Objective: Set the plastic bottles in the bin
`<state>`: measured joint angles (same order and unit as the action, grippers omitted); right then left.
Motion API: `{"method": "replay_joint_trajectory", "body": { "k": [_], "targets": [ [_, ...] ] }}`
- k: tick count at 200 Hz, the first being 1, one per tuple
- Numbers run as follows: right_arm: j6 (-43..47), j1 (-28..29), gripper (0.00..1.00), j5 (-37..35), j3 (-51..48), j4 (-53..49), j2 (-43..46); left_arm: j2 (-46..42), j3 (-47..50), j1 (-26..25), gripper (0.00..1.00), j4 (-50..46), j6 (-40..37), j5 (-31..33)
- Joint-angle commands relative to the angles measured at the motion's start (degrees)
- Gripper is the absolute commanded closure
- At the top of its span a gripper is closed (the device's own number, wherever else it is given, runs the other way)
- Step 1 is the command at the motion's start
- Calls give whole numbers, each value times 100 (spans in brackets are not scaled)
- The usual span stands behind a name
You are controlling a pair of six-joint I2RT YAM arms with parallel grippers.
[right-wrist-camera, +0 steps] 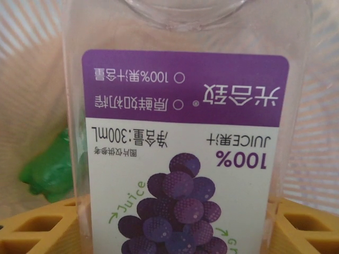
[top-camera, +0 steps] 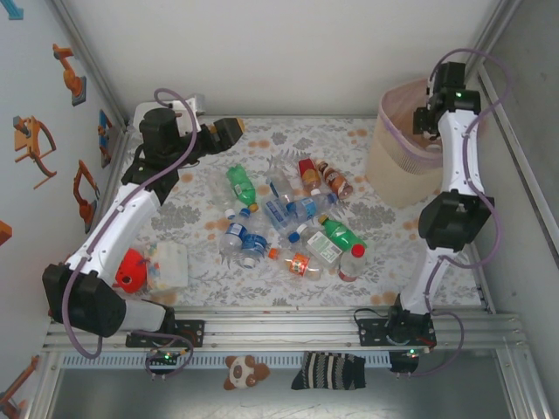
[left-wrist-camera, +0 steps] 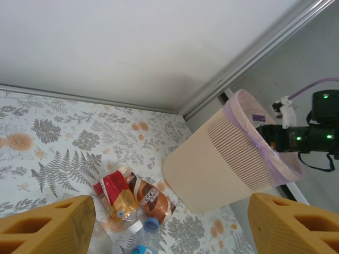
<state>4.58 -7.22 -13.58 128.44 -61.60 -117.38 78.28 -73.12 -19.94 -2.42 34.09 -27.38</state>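
Grape-juice bottle clamped in right fingers over bin — left fingers spread, empty.

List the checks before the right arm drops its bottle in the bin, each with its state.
1. Grip of right gripper on juice bottle: ok.
2. Position, right gripper at bin rim: ok.
3. That bottle wholly over the opening: cannot tell.
4. The liner over the rim: ok.
5. The left gripper open, away from bin: ok.
6. The table free of bottles: not ok, a pile lies there.
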Motion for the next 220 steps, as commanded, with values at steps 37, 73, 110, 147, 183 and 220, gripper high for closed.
{"method": "replay_joint_trajectory", "body": {
  "k": [37, 73, 110, 147, 183, 220],
  "targets": [
    [-217, -208, 34, -349, -11, -442, -585, 64, 71, 75, 25, 193, 109, -223],
    [-336, -276, 33, -136, -126, -451, -927, 105, 61, 87, 25, 188, 144, -241],
    [-493, -345, 30, 54, -246, -415, -1166, 184, 10, 85, 25, 215, 235, -249],
    [-519, -373, 27, 84, -370, -306, -1067, 265, -25, 81, 25, 201, 249, -286],
    [-536, -372, 16, 169, -426, -233, -820, 319, -74, 87, 25, 66, 206, -269],
    [-562, -376, 11, 212, -426, -183, -506, 438, -244, 78, 25, -484, 105, 127]
  ]
}}
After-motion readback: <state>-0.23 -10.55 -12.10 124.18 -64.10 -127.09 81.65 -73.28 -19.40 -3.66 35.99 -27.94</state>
